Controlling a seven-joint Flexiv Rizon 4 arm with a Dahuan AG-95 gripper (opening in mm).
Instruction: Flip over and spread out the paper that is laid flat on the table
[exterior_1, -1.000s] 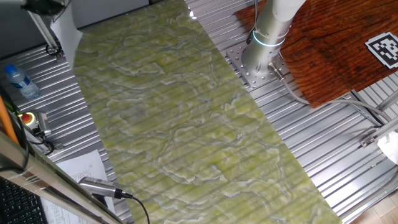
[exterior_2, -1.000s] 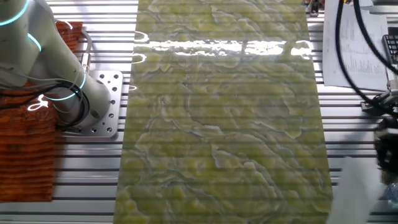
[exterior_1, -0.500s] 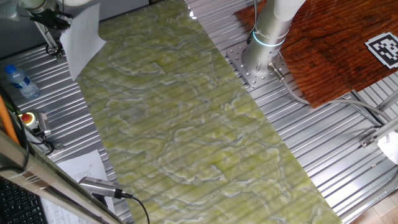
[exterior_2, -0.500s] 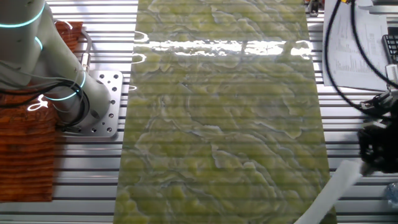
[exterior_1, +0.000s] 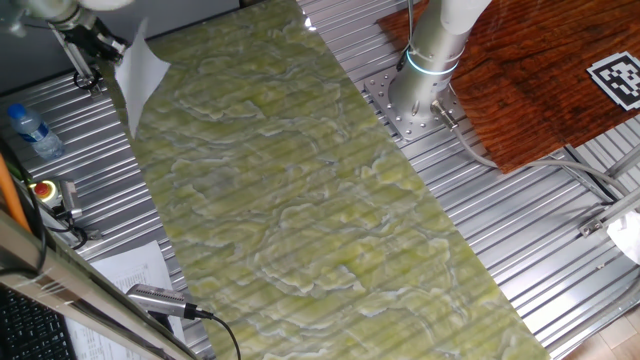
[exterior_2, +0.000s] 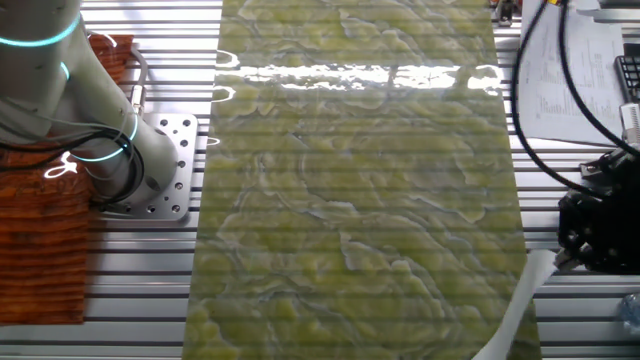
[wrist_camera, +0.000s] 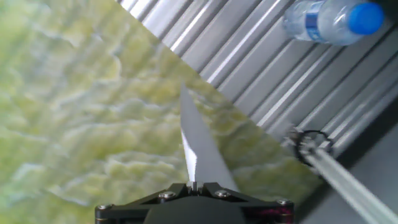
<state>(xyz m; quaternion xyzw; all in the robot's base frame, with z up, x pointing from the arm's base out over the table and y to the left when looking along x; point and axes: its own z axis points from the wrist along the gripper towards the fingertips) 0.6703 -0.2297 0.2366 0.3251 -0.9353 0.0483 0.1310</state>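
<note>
The gripper (wrist_camera: 194, 186) is pinching the paper (exterior_1: 140, 68) by one edge, dangling it above the table (exterior_1: 300, 190) near its border, so the limp sheet risks folding or landing partly off the stone.

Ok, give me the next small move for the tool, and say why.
Probably carry the paper inward over the middle of the table before lowering it. The tool is pinching one edge, and the sheet hangs in the air at the table's edge, near the ribbed metal, so laying it down here could leave it off the table.
</note>
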